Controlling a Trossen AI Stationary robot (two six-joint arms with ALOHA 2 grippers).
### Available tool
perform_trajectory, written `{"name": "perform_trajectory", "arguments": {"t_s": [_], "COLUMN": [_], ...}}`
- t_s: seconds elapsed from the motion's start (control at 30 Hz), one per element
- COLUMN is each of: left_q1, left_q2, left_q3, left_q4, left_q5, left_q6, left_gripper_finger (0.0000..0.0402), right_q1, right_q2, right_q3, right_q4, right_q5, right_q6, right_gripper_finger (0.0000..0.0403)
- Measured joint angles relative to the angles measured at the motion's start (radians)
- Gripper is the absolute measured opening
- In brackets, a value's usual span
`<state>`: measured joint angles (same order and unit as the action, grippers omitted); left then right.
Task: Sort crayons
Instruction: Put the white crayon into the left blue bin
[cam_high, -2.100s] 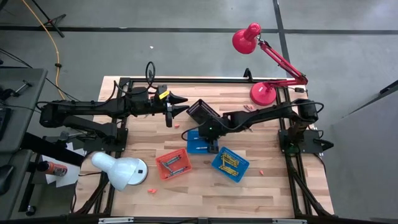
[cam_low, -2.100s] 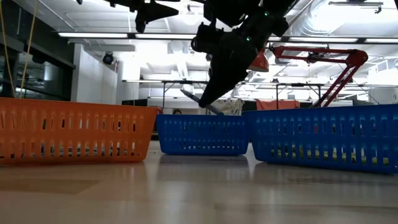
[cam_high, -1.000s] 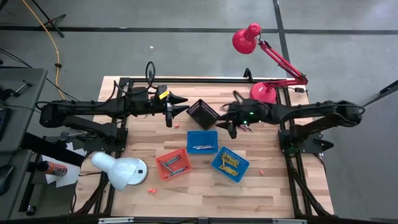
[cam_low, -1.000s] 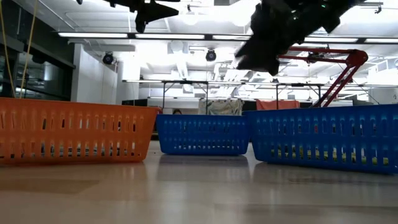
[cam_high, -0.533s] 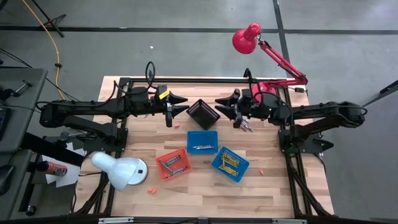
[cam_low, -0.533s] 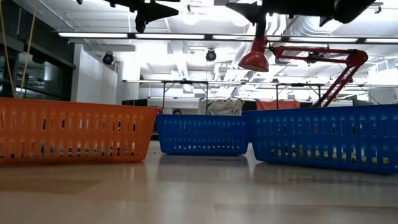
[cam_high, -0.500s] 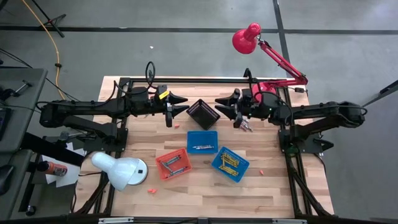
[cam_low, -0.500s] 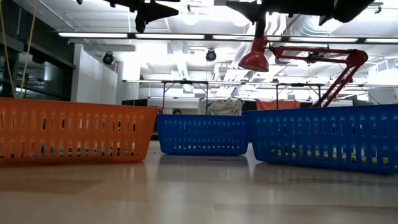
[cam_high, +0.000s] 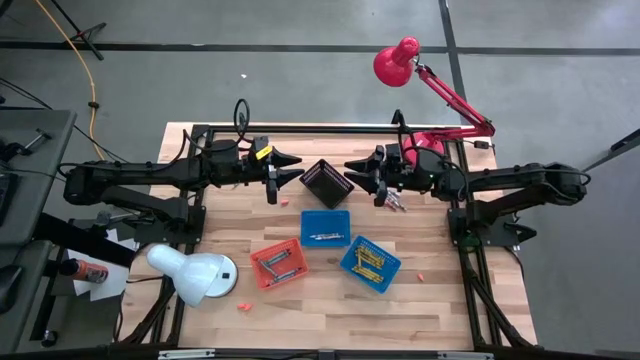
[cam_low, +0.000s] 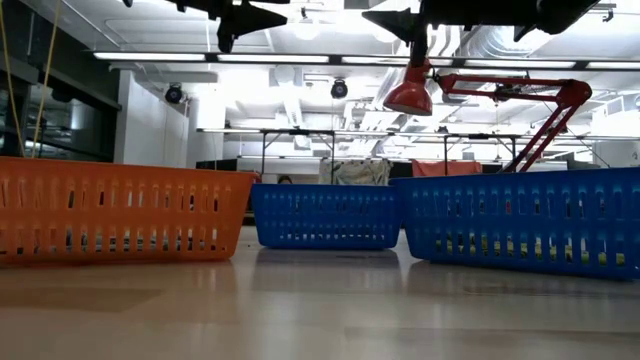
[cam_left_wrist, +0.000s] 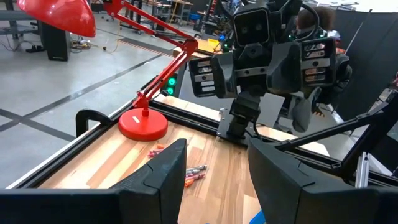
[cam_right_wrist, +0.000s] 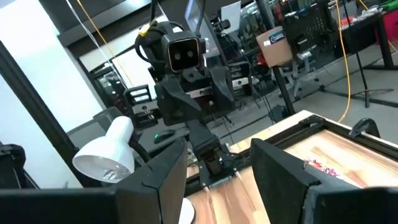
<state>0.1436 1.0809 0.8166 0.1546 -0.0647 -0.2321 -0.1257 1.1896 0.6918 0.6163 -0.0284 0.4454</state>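
A: From high up, what do you see?

B: Both arms are lifted over the far part of the worktop (cam_high: 420, 310). The left gripper (cam_high: 292, 168) and the right gripper (cam_high: 355, 172) point at each other, with the black basket (cam_high: 326, 182) between them. Both stand part open and hold nothing.

A: Where are the crayons?

B: Some lie in the red-orange basket (cam_high: 278, 264), some in the near blue basket (cam_high: 370, 263), and one or two in the middle blue basket (cam_high: 326, 228). A little bunch of loose crayons (cam_high: 397, 203) lies just beside the right gripper. More loose ones sit near the front edge (cam_high: 243, 305) and near right (cam_high: 424, 275).

A: What could go wrong?

B: I think the two grippers could bump if both reach in at once, since they are near each other. One could also knock the black basket.

A: And from low down?

B: The baskets stand in a row. The grippers hang high at the top, so they have a long way to come down. A crayon is thin, so a gripper may push it away and miss.

A: The left wrist view?

B: The left gripper's fingers (cam_left_wrist: 161, 174) are apart. Loose crayons (cam_left_wrist: 193, 174) lie by the red lamp base (cam_left_wrist: 143, 124). Reaching there could hit the lamp.

A: The right wrist view?

B: Its fingers (cam_right_wrist: 165, 168) are apart too. A few crayons (cam_right_wrist: 320, 165) lie on the far side, close to the frame, so they may roll under it
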Motion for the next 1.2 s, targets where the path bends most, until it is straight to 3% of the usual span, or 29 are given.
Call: {"name": "perform_trajectory", "arguments": {"t_s": [0.4,0.5,0.7,0.9,1.07,1.2], "left_q1": [0.009,0.061,0.268,0.447,0.494,0.508], "left_q2": [0.0,0.0,0.022,0.173,0.338,0.447], "left_q3": [0.0,0.016,0.046,0.045,0.045,0.045], "left_q4": [-0.067,-0.242,-0.599,-0.785,-0.814,-0.819], "left_q5": [-0.026,-0.05,-0.053,0.03,0.058,0.015], "left_q6": [-0.05,-0.148,-0.292,-0.248,-0.158,-0.1], "left_gripper_finger": [0.0158,0.0158,0.0158,0.0158,0.0158,0.0158], "right_q1": [0.0,0.0,0.0,0.0,0.0,0.0], "right_q2": [0.0,0.0,0.0,0.001,0.001,0.001], "right_q3": [0.0,0.0,-0.001,-0.001,-0.001,-0.001], "right_q4": [0.0,-0.007,-0.089,-0.161,-0.168,-0.168], "right_q5": [-0.001,-0.001,-0.001,-0.001,-0.001,-0.001], "right_q6": [0.003,0.003,0.002,0.001,0.002,0.002], "right_gripper_finger": [0.0172,0.0172,0.0172,0.0172,0.0172,0.0172]}}
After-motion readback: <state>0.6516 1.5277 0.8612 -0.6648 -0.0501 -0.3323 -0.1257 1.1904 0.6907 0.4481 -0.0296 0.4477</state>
